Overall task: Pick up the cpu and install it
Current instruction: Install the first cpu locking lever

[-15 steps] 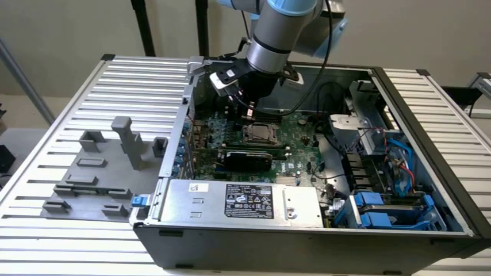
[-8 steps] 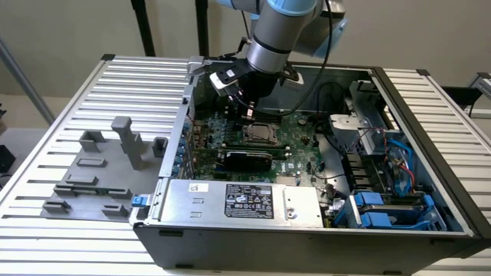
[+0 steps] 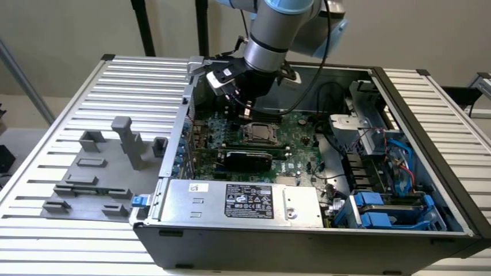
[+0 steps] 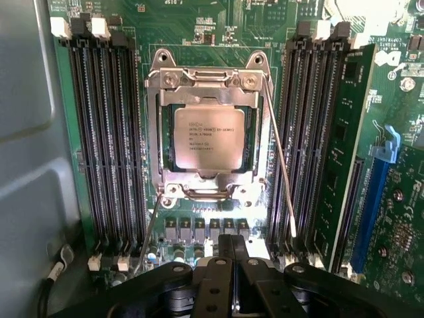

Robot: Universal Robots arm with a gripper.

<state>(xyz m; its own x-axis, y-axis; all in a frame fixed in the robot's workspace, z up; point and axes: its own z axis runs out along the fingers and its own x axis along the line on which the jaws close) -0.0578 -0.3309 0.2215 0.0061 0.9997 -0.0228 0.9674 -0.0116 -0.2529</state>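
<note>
A grey plastic parts fixture point(image 3: 92, 184) lies well to the exterior view's left of the dark, metal-framed square socket point(image 4: 205, 78), outside the open black computer case point(image 3: 307, 244). Inside the case the socket sits mid-board on the green motherboard point(image 3: 299, 144), with the big silver box with a black label point(image 3: 238, 201) near it along the case's front wall. The arm's black two-finger gripper point(image 4: 232, 242) hangs just above the socket, clenched shut and empty. The cpu point(image 4: 209, 138), a small flat square chip with a silvery-white top, lies flat inside the socket, framed by its steel plate. By the look of it, the pick and the placing are done and the work stands at securing: a thin wire lever point(image 4: 279, 159) slants free beside the socket. Any touch here calls for a light, square approach, since a skewed push could shift the chip. Blue-tabbed drive bays point(image 3: 383, 210) sit well to the socket's right in the exterior view
</note>
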